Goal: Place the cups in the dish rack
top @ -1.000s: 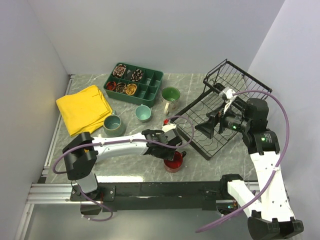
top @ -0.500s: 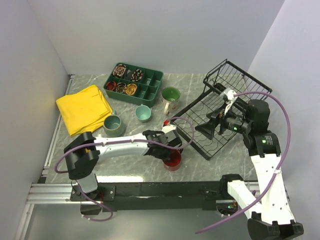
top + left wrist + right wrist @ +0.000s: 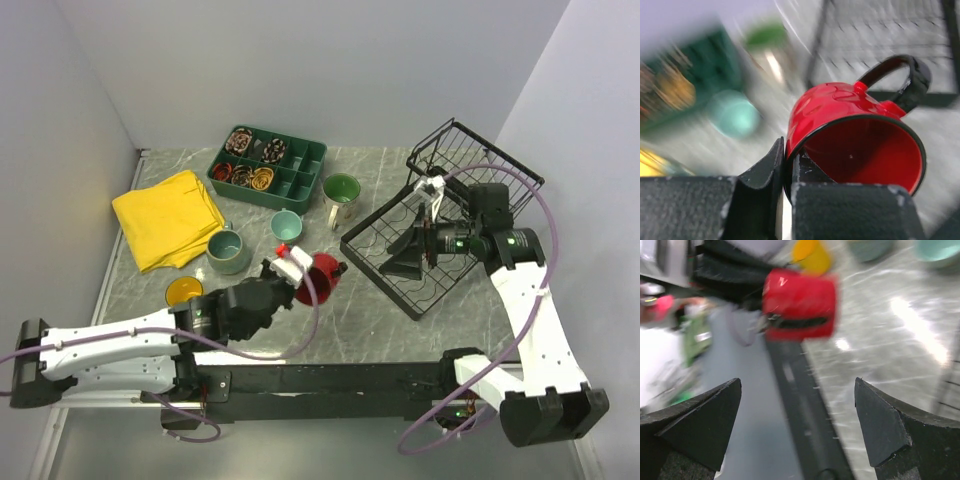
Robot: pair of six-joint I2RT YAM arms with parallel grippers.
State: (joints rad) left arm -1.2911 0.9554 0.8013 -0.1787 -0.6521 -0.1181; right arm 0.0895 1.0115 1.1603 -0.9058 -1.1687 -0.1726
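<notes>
Left gripper (image 3: pixel 787 155) pinching the rim of the red mug (image 3: pixel 840 117), one finger inside the wall and one outside. The mug is tipped on its side just left of the dish rack (image 3: pixel 390 222), with its handle turned toward the rack. Right gripper (image 3: pixel 797 430) above the rack's flat base, fingers spread wide with nothing between them. The yellow mug (image 3: pixel 184 291), grey-green mug (image 3: pixel 228 250), pale teal mug (image 3: pixel 287 226) and green-lined cream mug (image 3: pixel 341 192) stand on the table (image 3: pixel 380 322) left of the rack, the cream one nearest it.
</notes>
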